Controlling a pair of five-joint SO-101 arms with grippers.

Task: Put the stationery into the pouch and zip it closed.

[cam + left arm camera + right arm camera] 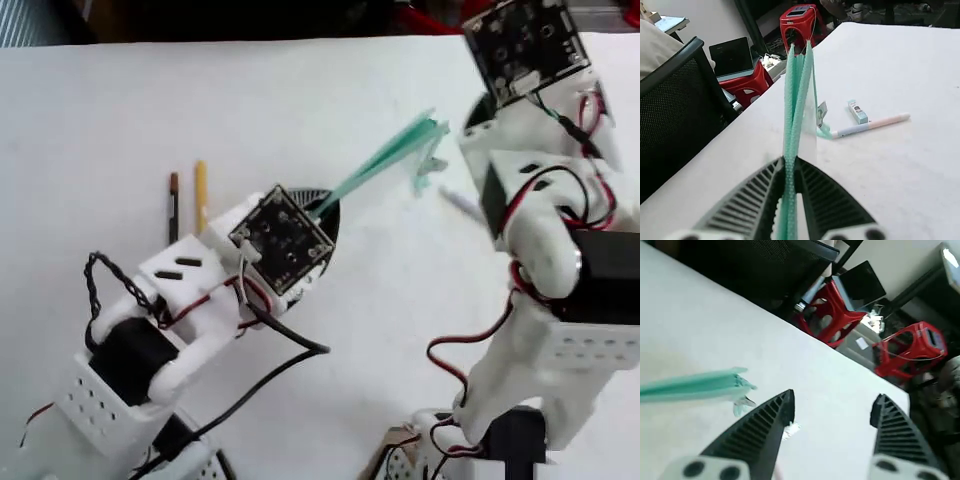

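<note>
Pouch: a teal mesh pouch (385, 155) juts edge-on toward 2 o'clock from the left gripper (790, 170), apparently held off the table (100, 120)
Left gripper: jaws pressed together on the pouch's near end, mesh pinched flat between the ribbed pads
Right gripper: the right gripper (834, 396) hangs with its jaws spread wide and nothing between them, near the pouch's far tip
Stationery: a pale pen (872, 125) and a small eraser (857, 111) lie close together on the table, about 4 o'clock of the pouch tip in the high view; a brown pencil (173, 208) and a yellow pencil (201, 197) lie side by side at 9 o'clock of the left gripper; none is in the pouch yet
Handling: the pouch looks light, soft and floppy, likely to sag and close on itself; one edge of the mouth is probably the best hold, with the far-end tag (821, 112), likely the zip pull, left free; the pen and pencils are thin, stiff and apt to roll, best pinched mid-shaft
Surface: plain white tabletop, smooth, offering little grip
Room: red stools (802, 22), a black mesh chair (675, 100) and a dark laptop (730, 57) stand beyond the table edge
</note>
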